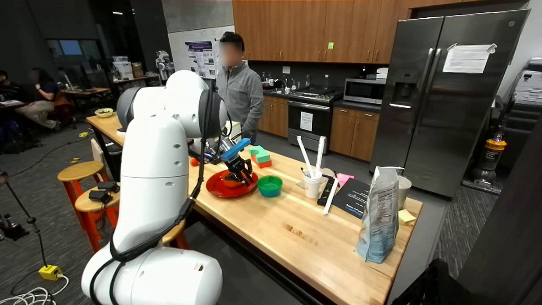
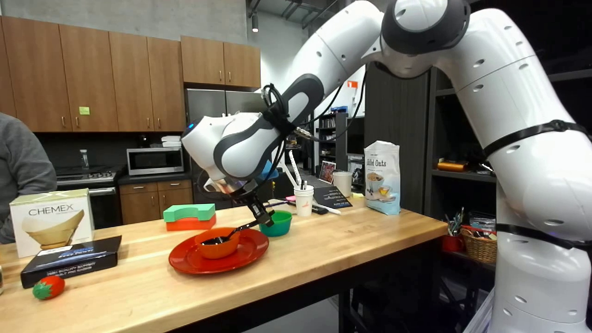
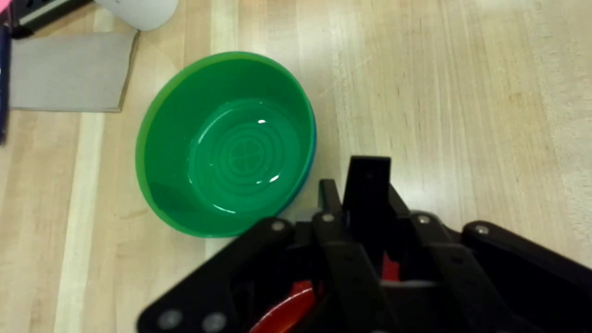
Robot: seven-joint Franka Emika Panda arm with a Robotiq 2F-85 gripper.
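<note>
My gripper (image 2: 264, 219) is shut on the handle of a black spoon (image 2: 244, 226), tilted over the red plate (image 2: 185, 262). The spoon's head rests inside an orange bowl (image 2: 217, 250) that sits on this plate. Right beside the jaws stands a green bowl (image 3: 226, 152) with a blue-green outer side, and nothing shows in it. In the wrist view the dark handle end (image 3: 368, 178) pokes up between the fingers, while the gripper covers most of the orange bowl. From an exterior view the gripper (image 1: 245, 173) hides part of the orange bowl (image 1: 230, 182).
Green and red blocks (image 2: 189, 216) are stacked behind the plate. A Chemex box (image 2: 53, 221), a flat black box (image 2: 71, 260) and a toy strawberry (image 2: 48, 287) lie to one side. White cups (image 1: 312, 186) with straws and an oats bag (image 1: 380, 216) stand further along. A person (image 1: 240, 91) stands behind the table.
</note>
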